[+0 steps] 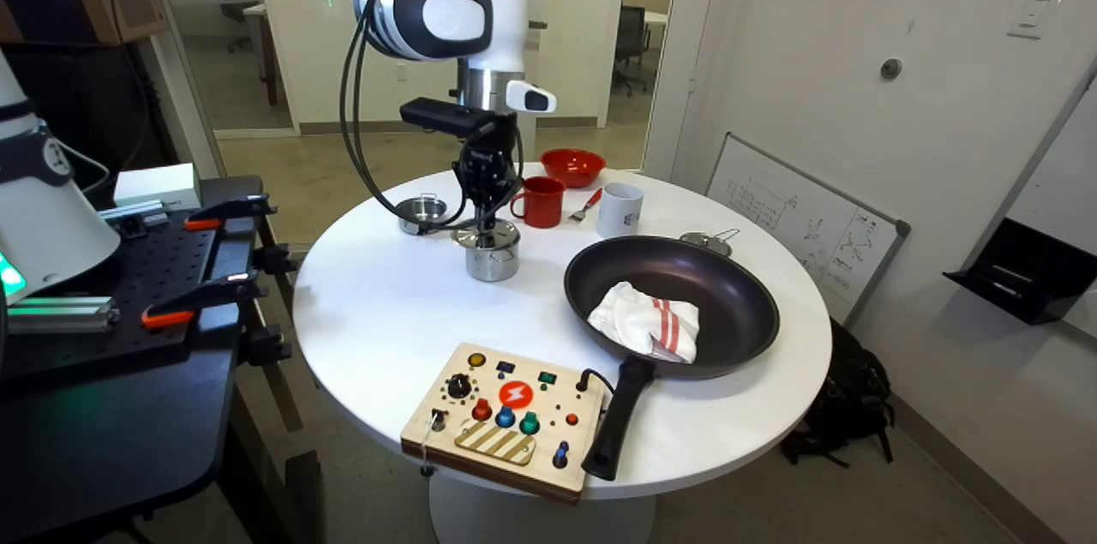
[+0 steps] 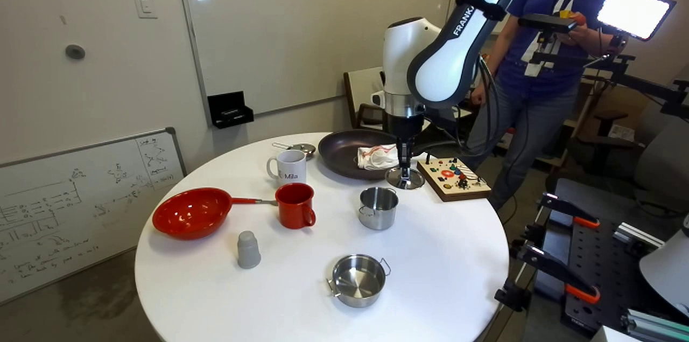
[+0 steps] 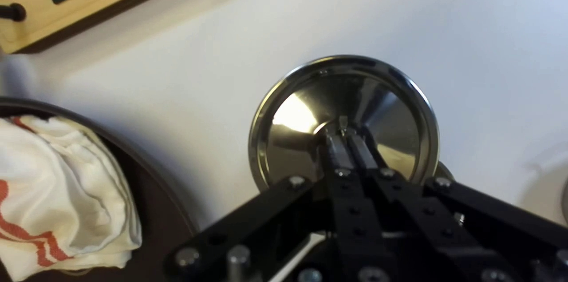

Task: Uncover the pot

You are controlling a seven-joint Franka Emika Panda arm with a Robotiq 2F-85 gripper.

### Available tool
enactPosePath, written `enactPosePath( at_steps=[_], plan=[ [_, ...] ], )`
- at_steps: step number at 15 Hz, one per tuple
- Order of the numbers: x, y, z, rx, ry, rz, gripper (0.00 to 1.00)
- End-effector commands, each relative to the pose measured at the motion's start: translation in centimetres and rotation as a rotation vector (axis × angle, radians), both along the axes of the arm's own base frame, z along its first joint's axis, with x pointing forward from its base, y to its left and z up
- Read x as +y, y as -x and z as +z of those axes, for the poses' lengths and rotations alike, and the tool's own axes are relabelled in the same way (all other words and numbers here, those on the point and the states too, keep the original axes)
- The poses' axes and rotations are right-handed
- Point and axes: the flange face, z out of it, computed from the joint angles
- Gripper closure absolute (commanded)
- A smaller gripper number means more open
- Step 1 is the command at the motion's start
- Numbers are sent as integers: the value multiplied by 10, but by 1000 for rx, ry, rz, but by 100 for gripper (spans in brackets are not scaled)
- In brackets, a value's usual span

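Note:
The small shiny steel pot stands on the table with its open top showing in an exterior view [image 2: 378, 209]; it also shows in an exterior view [image 1: 493, 265]. My gripper [image 2: 405, 167] points straight down, its fingers closed on the small handle of the round metal lid [image 2: 397, 182]. The lid is off the pot, held in the air to the side toward the wooden switch board. In the wrist view the lid [image 3: 350, 82] hangs under the fingertips [image 3: 348, 140] and hides most of the pot; a sliver of metal [image 3: 445, 172] shows past its edge.
A black frying pan [image 1: 733, 313] with a white cloth [image 1: 643, 321] and the switch board [image 1: 514, 407] are nearby. A shallow steel bowl [image 2: 359, 280], red mug [image 2: 294, 206], white mug [image 2: 291, 165], red bowl [image 2: 194, 213] and grey cup-like object [image 2: 248, 250] stand around.

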Motion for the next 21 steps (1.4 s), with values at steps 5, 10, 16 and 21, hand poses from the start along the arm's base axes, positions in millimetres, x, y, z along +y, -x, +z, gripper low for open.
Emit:
enactPosePath(
  at_steps=[5,10,16,21],
  plan=[
    [-59,17,8,-43,-40,-155,94],
    [-66,11,-4,-21,-58,-146,94],
    [-63,-15,-30,4,-45,-162,94],
    [-74,-29,-49,20,-29,-200,94]
  ],
)
